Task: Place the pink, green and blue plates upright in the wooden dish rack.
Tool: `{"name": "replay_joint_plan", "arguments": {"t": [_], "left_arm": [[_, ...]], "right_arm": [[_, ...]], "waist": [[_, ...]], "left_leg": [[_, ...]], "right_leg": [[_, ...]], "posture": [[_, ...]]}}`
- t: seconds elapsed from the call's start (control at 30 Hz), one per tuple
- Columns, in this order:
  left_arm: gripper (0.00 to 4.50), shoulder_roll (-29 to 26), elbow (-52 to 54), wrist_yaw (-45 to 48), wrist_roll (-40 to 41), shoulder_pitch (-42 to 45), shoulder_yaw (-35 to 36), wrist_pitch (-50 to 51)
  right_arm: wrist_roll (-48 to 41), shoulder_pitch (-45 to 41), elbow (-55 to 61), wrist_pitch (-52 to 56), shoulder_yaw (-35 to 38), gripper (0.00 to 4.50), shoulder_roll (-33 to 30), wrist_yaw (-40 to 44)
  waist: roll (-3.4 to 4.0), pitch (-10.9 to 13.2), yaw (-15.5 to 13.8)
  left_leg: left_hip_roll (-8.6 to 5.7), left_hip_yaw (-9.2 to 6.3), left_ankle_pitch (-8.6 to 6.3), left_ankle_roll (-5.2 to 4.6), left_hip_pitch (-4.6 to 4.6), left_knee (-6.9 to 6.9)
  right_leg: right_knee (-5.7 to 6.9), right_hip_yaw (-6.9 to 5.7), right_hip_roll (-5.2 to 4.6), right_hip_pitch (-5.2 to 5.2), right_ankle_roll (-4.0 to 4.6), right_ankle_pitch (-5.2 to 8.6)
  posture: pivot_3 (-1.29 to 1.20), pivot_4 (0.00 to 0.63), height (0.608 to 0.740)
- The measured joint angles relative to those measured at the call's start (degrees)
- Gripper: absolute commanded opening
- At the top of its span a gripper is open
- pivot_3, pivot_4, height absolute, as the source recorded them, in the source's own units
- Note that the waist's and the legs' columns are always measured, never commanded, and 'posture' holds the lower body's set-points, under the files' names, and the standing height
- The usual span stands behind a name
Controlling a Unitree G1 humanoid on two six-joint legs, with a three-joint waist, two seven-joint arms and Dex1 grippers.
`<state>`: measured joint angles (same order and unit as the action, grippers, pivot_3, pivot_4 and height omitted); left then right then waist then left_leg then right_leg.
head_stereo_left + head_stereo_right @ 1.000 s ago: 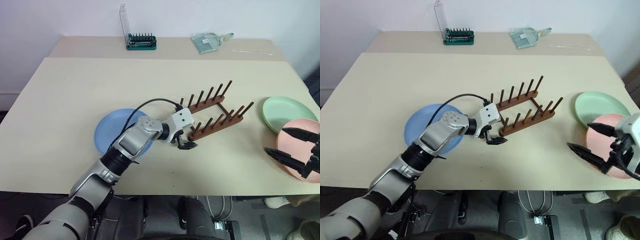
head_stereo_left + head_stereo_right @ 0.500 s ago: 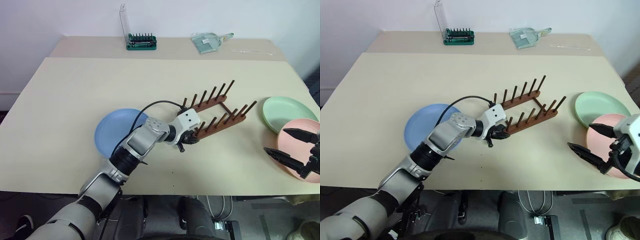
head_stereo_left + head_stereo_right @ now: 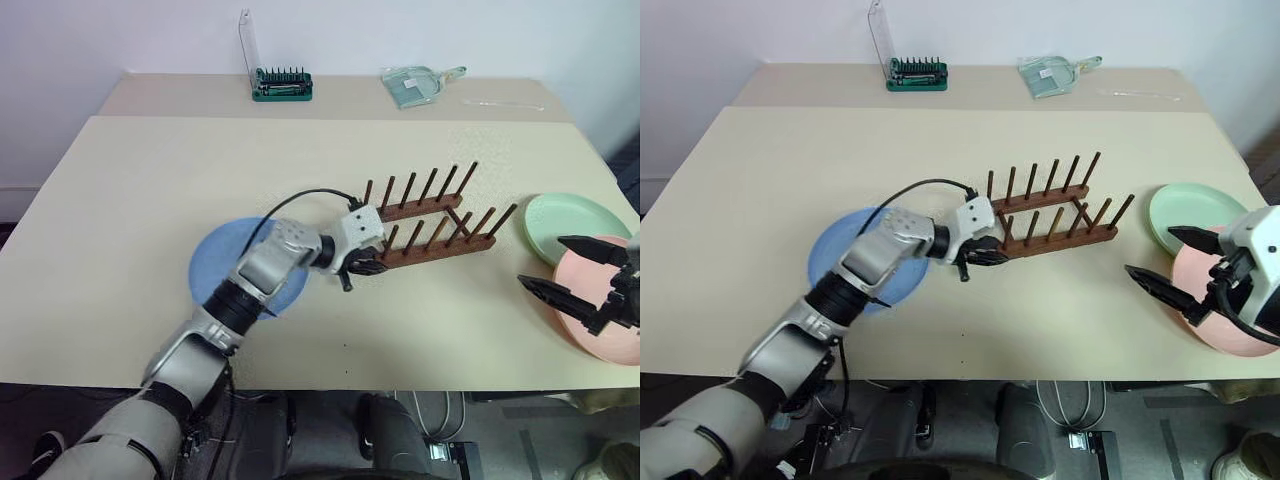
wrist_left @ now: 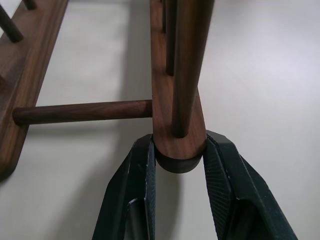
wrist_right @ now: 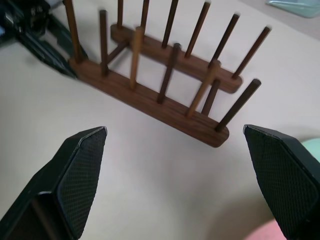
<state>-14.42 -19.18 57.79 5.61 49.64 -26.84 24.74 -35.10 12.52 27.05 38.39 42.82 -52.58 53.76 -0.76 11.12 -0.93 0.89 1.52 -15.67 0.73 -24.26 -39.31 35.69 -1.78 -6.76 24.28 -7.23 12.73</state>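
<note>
the left end effector is now closed on the near rail end of the wooden dish rack; in the left wrist view its two fingers press the rounded end of the rail from both sides. one second ago these fingers were open and a little before the rack, not touching it. the rack itself is turned since then: earlier it lay diagonal on the counter, now its two rails run almost parallel to the front edge, and the pegs stand upright. the blue plate lies flat on the counter under the left forearm, in the same place as before. the right end effector hangs wide open above the pink plate and holds nothing, as it did before. the pink plate lies flat near the right edge and partly covers the green plate behind it. no plate is in the rack yet.
</note>
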Motion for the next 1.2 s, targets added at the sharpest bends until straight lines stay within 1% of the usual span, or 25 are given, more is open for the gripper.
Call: {"name": "replay_joint_plan", "arguments": {"t": [0.1, 0.27, 0.5, 0.57, 0.6, 0.63, 0.67, 0.73, 0.77, 0.87, 0.9, 0.97, 1.0, 1.07, 1.13, 1.17, 1.2], "left_arm": [[0.78, -1.36, -4.35, 4.52, -0.67, 0.47, 0.60, -9.90], [0.78, -0.03, -11.31, 8.16, -2.00, 1.09, 0.67, -16.40], [0.78, 3.59, -16.84, 7.92, -4.01, 2.75, 0.84, -17.03], [1.85, 4.76, -17.69, 7.90, -3.72, 3.15, 1.90, -14.73], [2.13, 5.06, -17.99, 7.99, -3.65, 3.37, 2.38, -13.93], [2.68, 5.17, -18.15, 8.03, -3.66, 3.65, 2.99, -13.56], [3.08, 5.13, -18.29, 8.05, -3.68, 4.08, 3.25, -13.28], [4.21, 5.03, -18.32, 7.90, -3.73, 4.55, 4.01, -13.22], [4.47, 5.05, -18.33, 7.70, -3.73, 4.57, 4.37, -13.37], [4.47, 4.22, -17.93, 7.60, -3.49, 5.08, 6.00, -12.09], [4.47, 3.06, -16.03, 8.72, -2.21, 5.14, 6.89, -9.83], [4.47, -0.56, -8.70, 13.19, 2.39, 5.14, 9.18, -2.75], [4.24, -2.31, -4.63, 15.51, 5.63, 5.16, 10.55, 2.29], [3.63, -6.35, 2.56, 19.33, 12.05, 5.69, 13.05, 13.69], [2.67, -9.32, 6.57, 20.80, 15.90, 5.76, 14.50, 20.59], [2.12, -10.27, 8.01, 21.02, 17.39, 5.69, 14.90, 23.04], [1.60, -10.48, 9.05, 21.12, 18.54, 5.57, 15.18, 24.67]], "right_arm": [[0.01, -1.61, -0.35, -0.01, -0.76, 4.50, -0.38, -0.01], [-0.02, -2.17, -0.38, 0.19, -1.10, 4.50, -0.68, -0.03], [-0.08, -2.34, -0.34, 0.53, -1.11, 4.50, -0.71, -0.06], [-0.36, -2.60, -0.33, 1.01, -1.12, 4.50, -0.72, -0.07], [-0.67, -2.71, -0.32, 1.28, -1.13, 4.50, -0.75, -0.07], [-1.20, -2.87, -0.32, 1.84, -1.15, 4.50, -0.81, -0.07], [-1.56, -2.94, -0.32, 2.55, -1.17, 4.50, -0.95, -0.09], [-2.51, -3.65, -0.32, 3.55, -1.54, 4.50, -1.07, -0.09], [-3.00, -3.94, -0.32, 3.86, -1.78, 4.50, -1.07, -0.06], [-4.95, -5.40, 0.05, 4.70, -3.80, 4.50, -0.90, -0.22], [-5.92, -6.17, 0.55, 4.92, -4.84, 4.50, -0.30, -0.55], [-7.39, -6.69, 1.47, 4.99, -6.81, 4.50, 0.49, -0.98], [-7.93, -6.90, 1.54, 5.02, -7.29, 4.24, 0.69, -1.24], [-9.73, -7.21, 1.32, 6.20, -7.43, 3.61, 0.76, -1.38], [-11.77, -7.03, 1.18, 7.66, -7.43, 2.64, 0.70, -0.71], [-12.67, -6.91, 1.00, 8.24, -7.44, 2.00, 0.62, -0.36], [-13.15, -6.89, 0.89, 8.65, -7.47, 1.57, 0.53, -0.16]], "waist": [[0.00, 0.00, -0.10], [0.00, 0.00, -0.39], [0.00, 0.00, -1.02], [0.00, 0.00, -1.21], [0.00, 0.00, -1.23], [0.00, 0.00, -1.23], [0.00, 0.00, -1.24], [0.00, 0.00, -1.24], [0.00, 0.00, -1.24], [0.00, 0.00, -1.13], [-0.01, 0.00, -1.00], [0.00, 0.01, -0.87], [0.01, 0.01, -0.82], [0.02, 0.01, -0.79], [0.02, 0.01, -0.91], [0.02, 0.01, -1.06], [0.02, 0.01, -1.20]], "left_leg": [[0.00, 0.00, 0.00, 0.00, -0.02, 0.00], [-0.01, 0.00, -0.01, -0.01, -0.05, -0.02], [-0.01, 0.01, -0.01, -0.02, -0.05, -0.04], [-0.01, 0.01, -0.01, -0.02, -0.05, -0.06], [-0.01, 0.00, -0.01, -0.02, -0.05, -0.07], [-0.01, 0.00, -0.01, -0.02, -0.05, -0.07], [-0.01, 0.00, -0.01, -0.02, -0.05, -0.07], [-0.01, 0.00, -0.01, -0.02, -0.04, -0.07], [0.00, 0.00, -0.01, -0.02, -0.04, -0.07], [0.00, -0.01, -0.01, -0.02, -0.04, -0.07], [0.01, -0.01, -0.01, -0.02, -0.04, -0.07], [0.02, -0.02, -0.01, -0.01, -0.08, -0.07], [0.02, -0.02, 0.00, -0.01, -0.09, -0.07], [0.02, -0.03, 0.00, -0.01, -0.07, -0.08], [0.02, -0.03, 0.00, -0.01, -0.06, -0.12], [0.02, -0.03, 0.00, -0.01, -0.05, -0.16], [0.02, -0.03, -0.01, -0.02, -0.07, -0.20]], "right_leg": [[-0.04, 0.00, 0.00, 0.00, -0.01, 0.00], [-0.04, -0.02, 0.00, 0.00, -0.02, -0.01], [-0.03, -0.02, 0.00, 0.00, -0.03, -0.02], [-0.01, -0.01, 0.00, 0.00, -0.03, -0.02], [0.00, -0.02, 0.00, 0.00, -0.03, -0.02], [0.00, -0.02, 0.00, 0.00, -0.03, -0.02], [0.00, -0.02, 0.00, 0.00, -0.03, -0.02], [0.00, -0.02, 0.00, 0.00, -0.03, -0.02], [0.00, -0.02, 0.00, 0.00, -0.03, -0.02], [0.04, -0.02, 0.00, 0.01, -0.03, -0.02], [0.07, -0.02, 0.01, 0.04, -0.02, -0.02], [0.14, -0.01, 0.01, 0.09, -0.02, -0.01], [0.14, -0.01, 0.01, 0.09, -0.02, -0.01], [0.16, -0.01, 0.00, 0.08, -0.02, -0.01], [0.21, -0.01, 0.00, 0.07, -0.02, -0.01], [0.23, -0.01, 0.00, 0.05, -0.03, -0.01], [0.23, -0.01, 0.00, 0.05, -0.03, -0.01]], "posture": [[0.00, 0.150, 0.724], [0.00, 0.150, 0.724], [0.00, 0.150, 0.724], [0.00, 0.150, 0.724], [0.00, 0.150, 0.724], [0.00, 0.150, 0.724], [0.00, 0.150, 0.724], [0.00, 0.150, 0.724], [0.00, 0.150, 0.724], [0.00, 0.150, 0.724], [0.00, 0.150, 0.724], [0.00, 0.150, 0.724], [0.00, 0.150, 0.724], [0.00, 0.150, 0.724], [0.00, 0.150, 0.724], [0.00, 0.150, 0.724], [0.00, 0.150, 0.724]]}}
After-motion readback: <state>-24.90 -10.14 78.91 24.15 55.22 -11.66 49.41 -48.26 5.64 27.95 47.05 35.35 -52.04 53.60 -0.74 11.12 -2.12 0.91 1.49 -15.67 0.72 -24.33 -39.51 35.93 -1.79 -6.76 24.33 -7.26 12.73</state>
